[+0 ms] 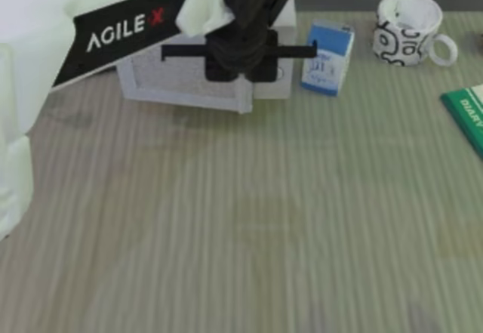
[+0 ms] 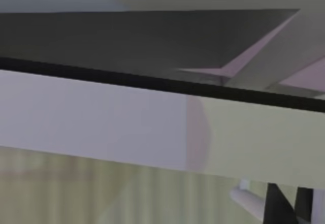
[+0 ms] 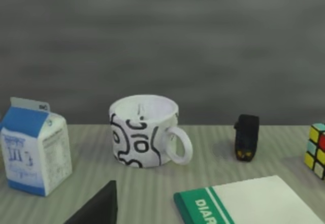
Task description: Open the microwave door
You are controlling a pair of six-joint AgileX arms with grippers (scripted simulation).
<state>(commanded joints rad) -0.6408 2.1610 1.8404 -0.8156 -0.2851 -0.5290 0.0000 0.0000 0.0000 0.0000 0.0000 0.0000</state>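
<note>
Left arm (image 1: 128, 27) reaches over the desk (image 1: 241, 220), its pincer (image 1: 240, 55) above the microwave door (image 1: 181, 84); whether it is clenched I cannot tell; the microwave (image 1: 283, 23) sits directly beneath, a blue-white carton (image 1: 327, 57) just beside, a mug (image 1: 407, 29) farther off.

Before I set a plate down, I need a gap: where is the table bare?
The whole front of the table is bare. The back edge is crowded: microwave under the left hand, carton, mug, green book.
</note>
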